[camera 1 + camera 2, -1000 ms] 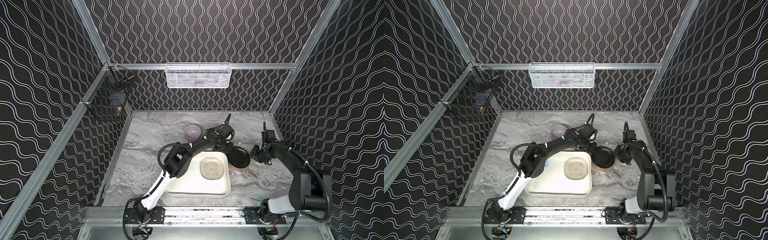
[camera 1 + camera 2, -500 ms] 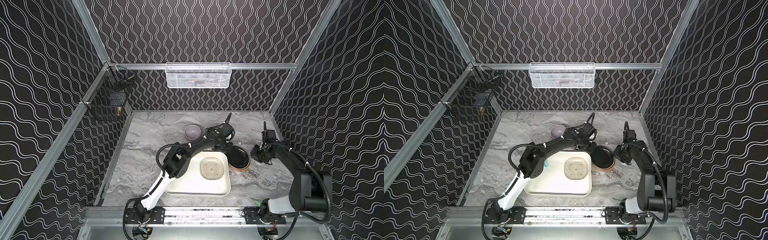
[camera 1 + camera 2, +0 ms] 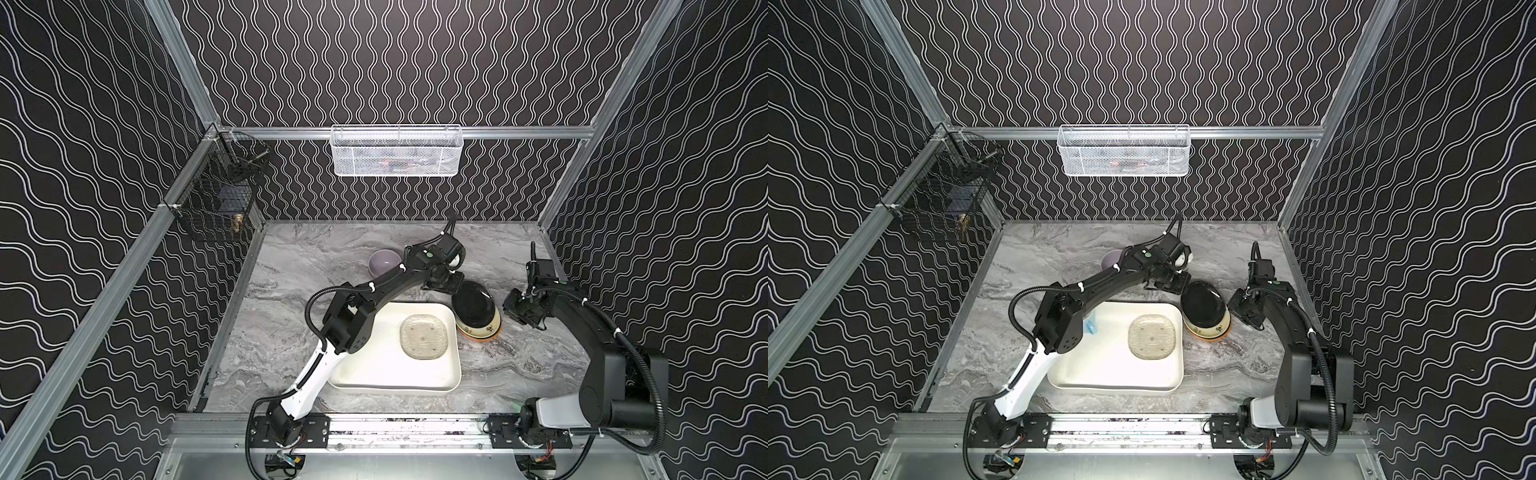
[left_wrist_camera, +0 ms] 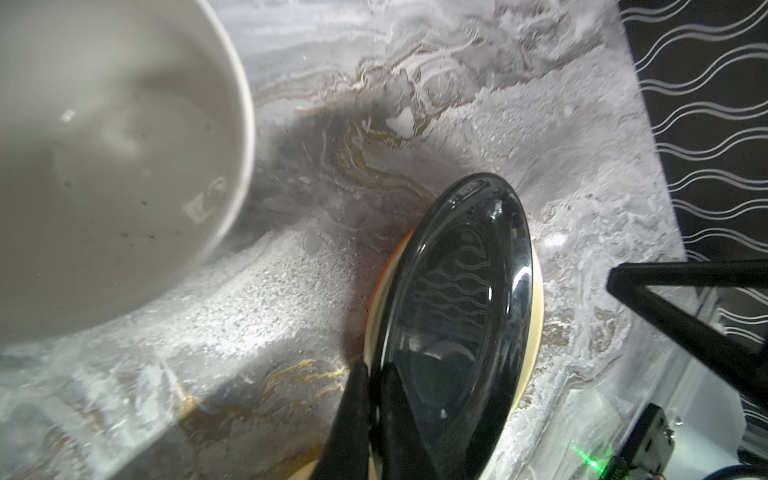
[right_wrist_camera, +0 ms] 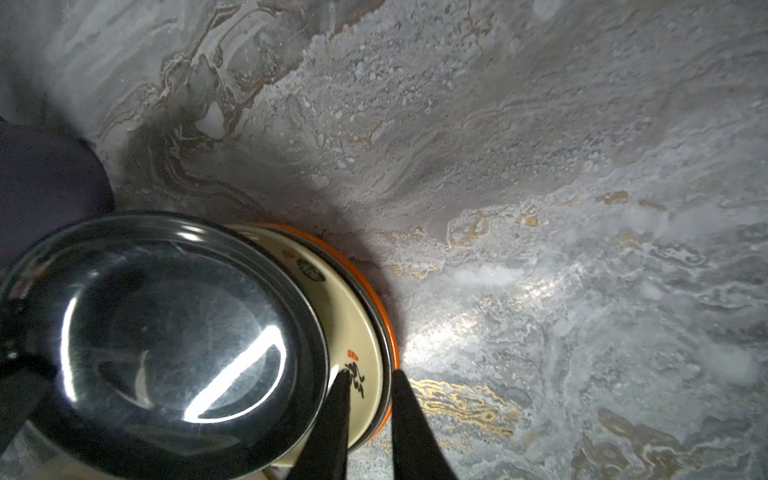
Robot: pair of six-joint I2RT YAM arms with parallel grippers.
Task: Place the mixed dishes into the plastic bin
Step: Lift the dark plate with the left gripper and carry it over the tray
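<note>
The black plate (image 3: pixel 473 305) sits tilted, one edge raised off the stack it tops. Under it is the pale yellow plate (image 5: pixel 353 316), w/ the orange plate (image 5: pixel 390 332) at the bottom. The stack stands on the marble tabletop (image 3: pixel 311 257), just off the far right corner of the plastic bin (image 3: pixel 395 388), toward the tabletop's right edge.

The left gripper (image 4: pixel 374 399) is closed down on the black plate's rim, a finger each side of the thin lip. The right gripper (image 5: pixel 368 386) is narrow, one finger on the yellow plate's face and one outside the orange rim. Whether it really clamps or only steadies, can't tell.

The bin already holds the clear glass plate (image 3: pixel 424 336). The lavender bowl (image 3: pixel 382 264) is out on the tabletop beyond the bin, partly behind the left arm.

Handling, as I judge it: the black plate is stiff and glossy — reflections all over it, so prob. slick — and breakable if dropped. The rim is the only place jaws this small can take it. A hold at one edge leaves the rest hanging, so it could swivel or slide out. Best go slow, clear the bin's wall and set it flat beside the glass one.

Writing: the yellow plate carries dark brush-like marks and a small red one nr the right gripper's finger — not legible. No brand visible.
</note>
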